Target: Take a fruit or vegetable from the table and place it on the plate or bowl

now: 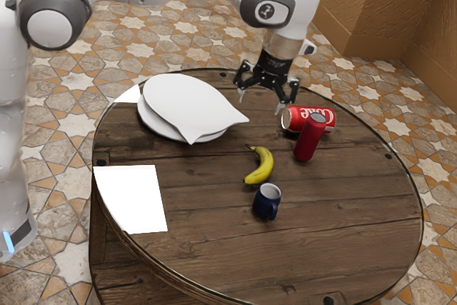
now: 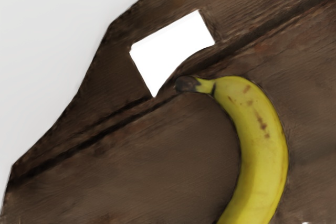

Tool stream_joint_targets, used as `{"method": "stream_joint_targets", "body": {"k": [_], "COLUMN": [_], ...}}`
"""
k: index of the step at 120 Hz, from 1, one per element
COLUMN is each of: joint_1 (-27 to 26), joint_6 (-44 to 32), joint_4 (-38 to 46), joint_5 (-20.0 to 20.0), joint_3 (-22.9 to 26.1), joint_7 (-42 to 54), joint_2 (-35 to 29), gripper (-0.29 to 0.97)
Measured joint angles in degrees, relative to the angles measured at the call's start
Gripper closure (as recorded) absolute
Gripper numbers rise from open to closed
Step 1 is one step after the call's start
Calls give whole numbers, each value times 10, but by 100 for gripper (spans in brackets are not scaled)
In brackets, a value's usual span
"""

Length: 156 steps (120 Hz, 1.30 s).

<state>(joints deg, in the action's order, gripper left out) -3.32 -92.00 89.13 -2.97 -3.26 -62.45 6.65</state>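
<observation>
A yellow banana [image 1: 261,165] lies near the middle of the round wooden table [image 1: 343,212], its dark stem end pointing toward the plate. The same banana [image 2: 255,145] curves across the wrist view, stem [image 2: 185,83] uppermost. A white plate [image 1: 187,107] rests at the table's back, toward the exterior view's left. My black gripper [image 1: 265,95] hangs open in the air above the table's far edge, well behind and above the banana, between the plate and the cans. Nothing is between its fingers.
A red cola can [image 1: 308,117] lies on its side by the gripper, with an upright red can [image 1: 309,138] in front of it. A dark blue mug [image 1: 266,201] stands just in front of the banana. A white sheet [image 1: 131,198] lies at the table's near-left edge.
</observation>
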Motion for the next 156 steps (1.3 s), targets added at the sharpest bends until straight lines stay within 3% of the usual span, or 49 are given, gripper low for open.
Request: {"method": "stream_joint_targets", "body": {"k": [61, 156], "joint_1": [-39, -55], "joint_6": [-190, -274], "joint_4": [97, 126], "joint_5": [-2, -3], "joint_3": [2, 0], "joint_7": [-153, -233], "joint_2": [17, 71], "gripper": [0, 0]}}
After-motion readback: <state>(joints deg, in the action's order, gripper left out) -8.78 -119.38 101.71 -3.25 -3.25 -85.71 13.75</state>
